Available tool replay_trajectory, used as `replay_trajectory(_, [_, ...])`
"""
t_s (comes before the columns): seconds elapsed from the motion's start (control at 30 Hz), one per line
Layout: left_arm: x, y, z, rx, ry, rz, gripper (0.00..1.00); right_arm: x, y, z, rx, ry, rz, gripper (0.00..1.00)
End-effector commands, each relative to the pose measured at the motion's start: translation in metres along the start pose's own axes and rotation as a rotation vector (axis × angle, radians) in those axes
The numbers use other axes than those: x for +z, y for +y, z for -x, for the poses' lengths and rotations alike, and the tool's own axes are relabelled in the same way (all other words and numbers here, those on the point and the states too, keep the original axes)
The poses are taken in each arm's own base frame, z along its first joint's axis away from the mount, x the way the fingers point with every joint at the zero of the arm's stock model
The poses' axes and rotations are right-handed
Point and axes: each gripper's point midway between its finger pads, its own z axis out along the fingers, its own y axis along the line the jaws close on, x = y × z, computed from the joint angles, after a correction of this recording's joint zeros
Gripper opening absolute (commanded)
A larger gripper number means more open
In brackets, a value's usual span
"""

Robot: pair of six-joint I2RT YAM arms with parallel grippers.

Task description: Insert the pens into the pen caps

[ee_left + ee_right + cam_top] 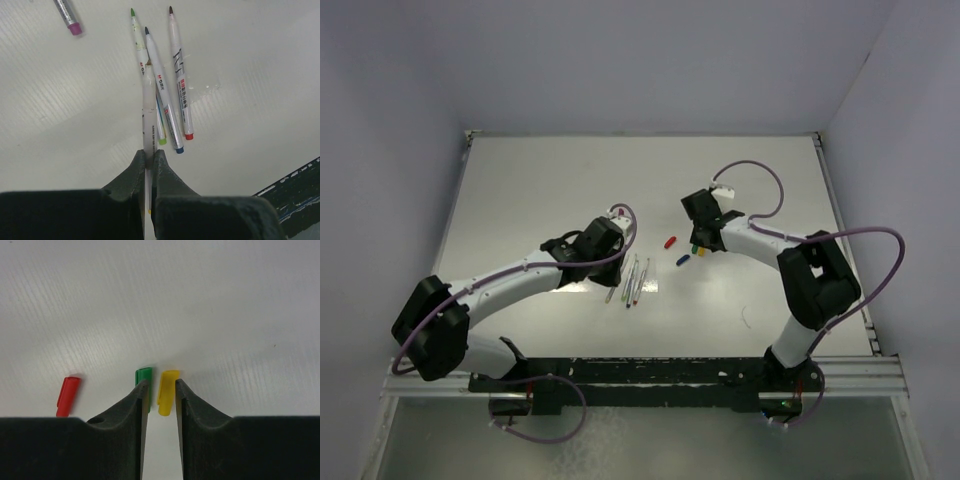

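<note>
My left gripper (148, 152) is shut on a thin white pen (146, 110) with a yellow end, which points away over the table. Just beyond it lie a green-tipped pen (136, 35), a blue pen (167, 112) and a red pen (181, 85). A purple-ended pen (67, 15) lies apart at the upper left. My right gripper (162, 386) stands open with its fingers either side of the yellow cap (167, 390), which lies on the table. The green cap (143, 375) sits against the left finger, and the red cap (67, 396) lies further left. A blue cap (682, 260) lies nearby.
The white table (570, 180) is walled at the back and both sides. A black rail (650, 372) with both arm bases runs along the near edge. The pens (632, 282) and the red cap (669, 241) lie between the two arms.
</note>
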Motion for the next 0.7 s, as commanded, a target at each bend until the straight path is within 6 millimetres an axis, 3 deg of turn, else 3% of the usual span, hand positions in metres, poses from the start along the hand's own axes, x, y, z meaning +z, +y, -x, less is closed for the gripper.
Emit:
replay_trajectory(0.0, [0.003, -0.005, 0.005, 0.012, -0.022, -0.024, 0.00, 0.002, -0.002, -0.001, 0.034, 0.005, -0.007, 0.30])
replay_trajectory(0.67, [0.005, -0.005, 0.003, 0.012, -0.018, -0.027, 0.00, 0.014, -0.007, -0.018, 0.029, 0.055, -0.033, 0.30])
